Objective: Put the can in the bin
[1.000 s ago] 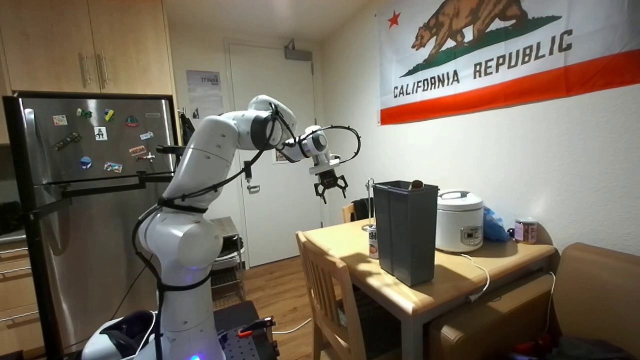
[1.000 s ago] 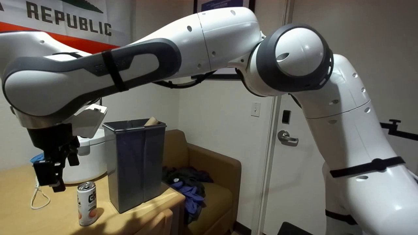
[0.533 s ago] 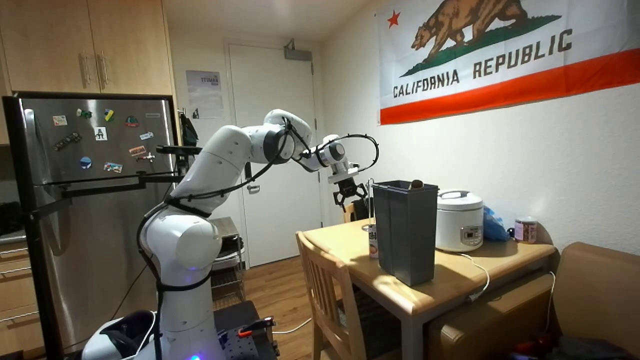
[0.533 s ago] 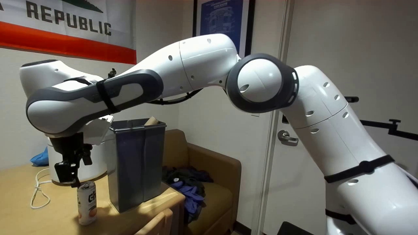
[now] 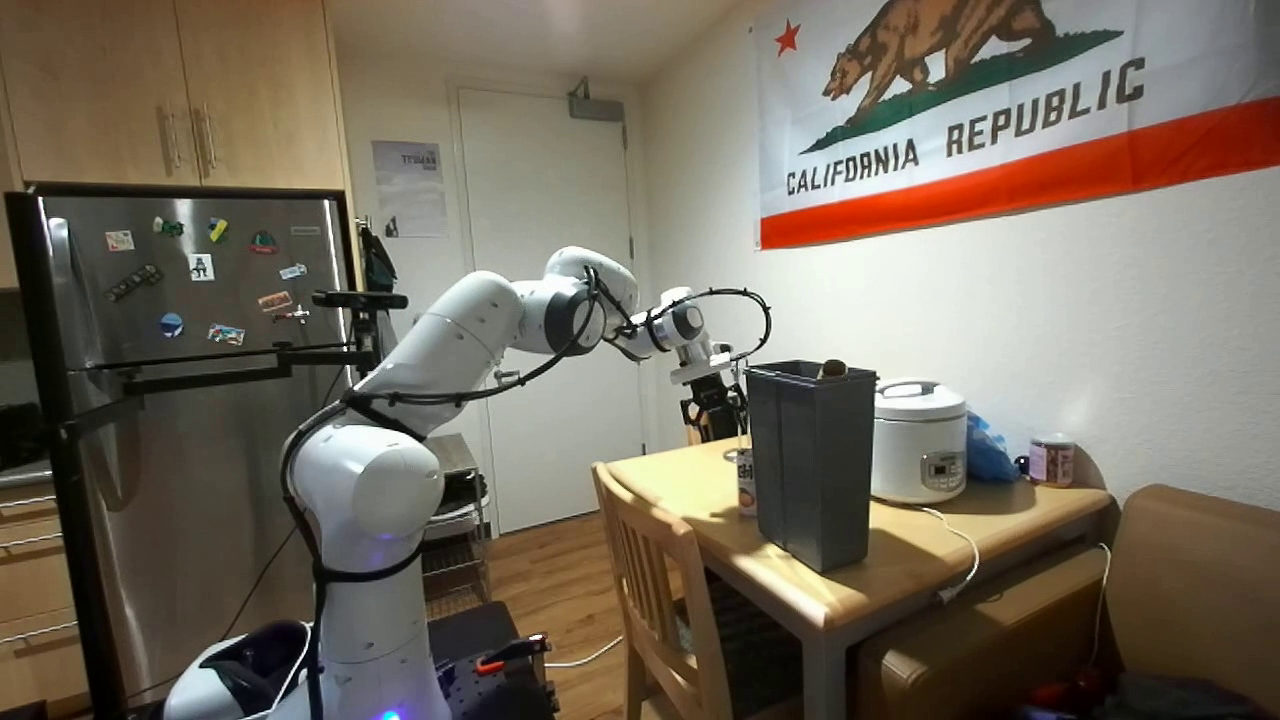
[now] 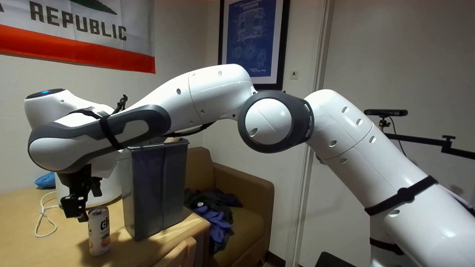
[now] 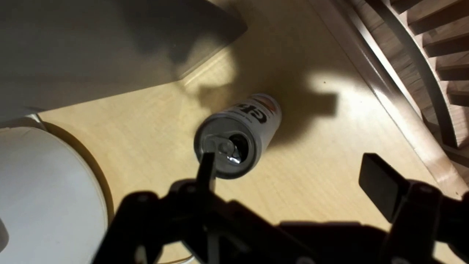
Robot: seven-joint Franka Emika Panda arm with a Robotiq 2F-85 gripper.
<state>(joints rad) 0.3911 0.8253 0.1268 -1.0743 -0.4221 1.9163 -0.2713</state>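
A white can with dark lettering and an opened silver top stands upright on the table in both exterior views [image 5: 747, 485] [image 6: 99, 237] and in the wrist view [image 7: 262, 117]. The tall dark grey bin stands beside it on the table, in both exterior views [image 5: 812, 470] [image 6: 156, 189] and at the wrist view's top left [image 7: 91, 47]. My gripper is open and empty, low near the can's top, in both exterior views [image 5: 715, 415] [image 6: 89, 204]. In the wrist view [image 7: 291, 176] one finger overlaps the can's lid and the other is well right of it. I cannot tell whether either touches the can.
The white rice cooker [image 5: 918, 445] stands behind the bin and shows at the wrist view's left [image 7: 47, 198]. A wooden chair [image 5: 655, 570] stands at the table's edge. A blue bag [image 5: 988, 450] and a jar [image 5: 1052, 462] stand past the cooker. A brown object pokes above the bin's rim [image 5: 832, 370].
The arm has come down and reached further over the table. My gripper has moved from higher up to close by the can's top, still open. The can and bin have not moved.
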